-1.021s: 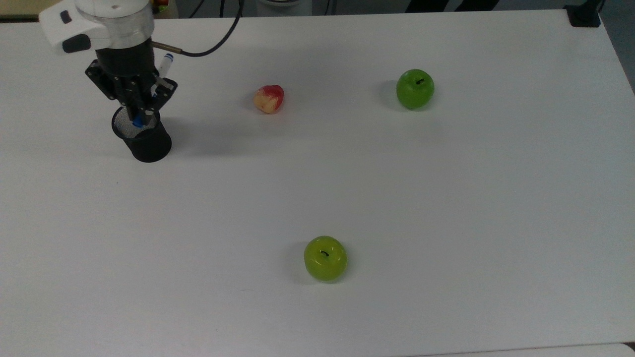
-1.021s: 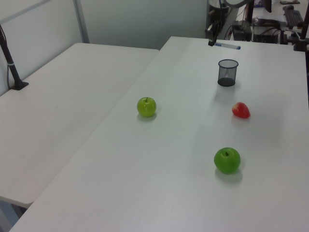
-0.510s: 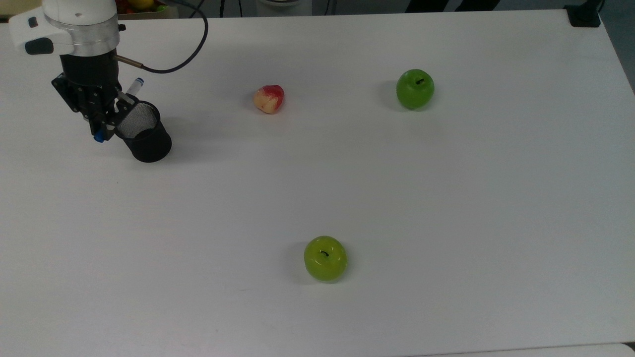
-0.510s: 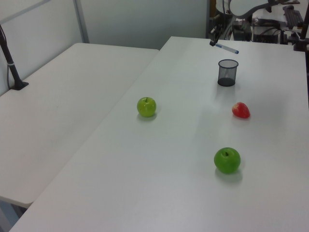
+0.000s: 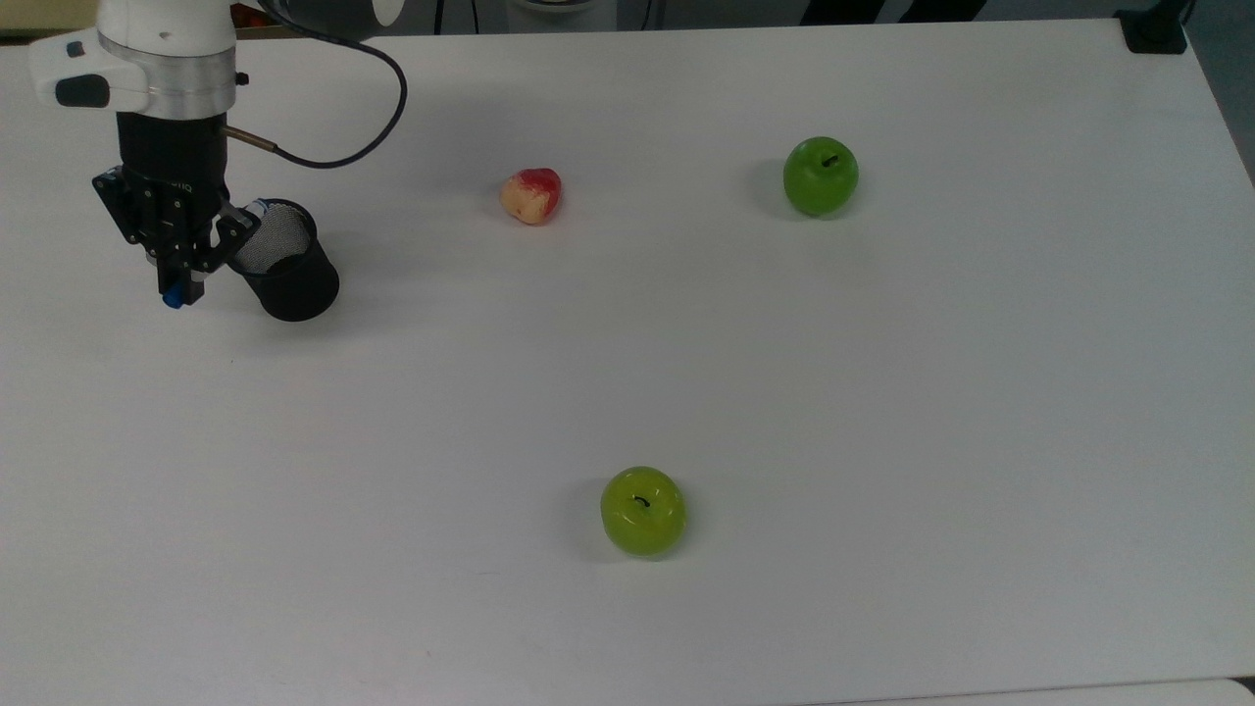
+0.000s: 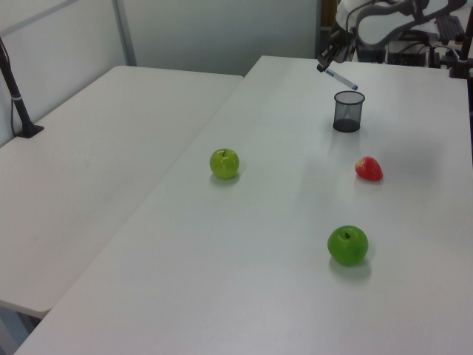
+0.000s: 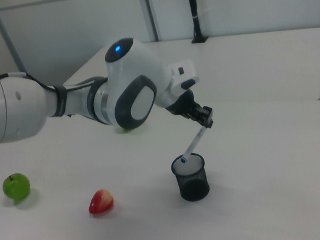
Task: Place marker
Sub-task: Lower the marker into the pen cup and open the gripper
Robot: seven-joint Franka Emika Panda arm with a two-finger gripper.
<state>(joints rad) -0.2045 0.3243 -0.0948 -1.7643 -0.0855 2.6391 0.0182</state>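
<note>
Big white desk [image 5: 745, 392] carrying three fruit-like things plus a black mesh cup [image 5: 286, 261] near the top view's left edge. Green apple [image 5: 821, 176] far back, another green apple [image 5: 643, 511] toward the front, small red-and-yellow fruit [image 5: 531, 195] between cup and back apple, all exactly where they sat a second ago. Arm swung off the cup since then: gripper [image 5: 179, 263] now just beside the cup on the top view's left, rather than over its mouth. Gripper clenched on the marker [image 7: 194, 143], grabbing it at the upper end. Marker more tilted than before, no longer close to level in the left view. Long axis now runs diagonally, lower end with the blue tip angled down to the cup's rim in the right view, upper end up in the gripper.
</note>
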